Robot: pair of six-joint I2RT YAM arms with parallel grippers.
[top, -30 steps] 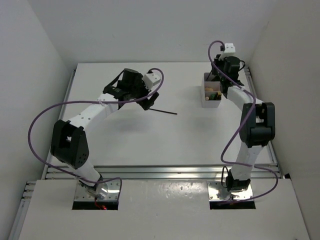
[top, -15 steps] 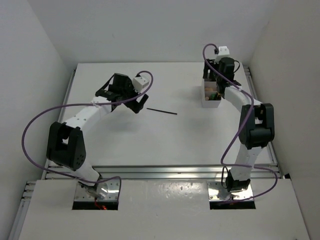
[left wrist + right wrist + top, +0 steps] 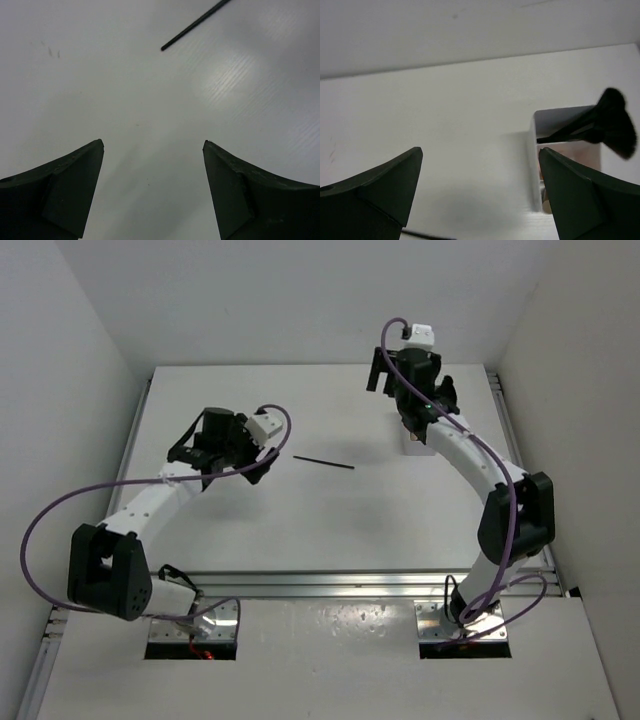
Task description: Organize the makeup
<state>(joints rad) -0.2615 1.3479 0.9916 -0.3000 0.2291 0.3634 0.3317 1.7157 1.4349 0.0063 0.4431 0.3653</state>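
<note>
- Pencil (image 3: 323,461), thin and black, lies alone mid-table (image 3: 300,530), apart from left gripper (image 3: 152,145), whose jaws are spread and empty.
- Right gripper (image 3: 480,150) is spread and empty near box (image 3: 534,131), with a fluffy brush (image 3: 615,125) poking out (arm hides the box from above).

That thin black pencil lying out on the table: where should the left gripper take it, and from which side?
Pinch the thin black pencil mid-shaft, probably coming straight down from above with the left gripper and its open jaws turned across the pencil's length. It lies flat on the table, slender and alone, so a side approach could hardly get under it.
</note>
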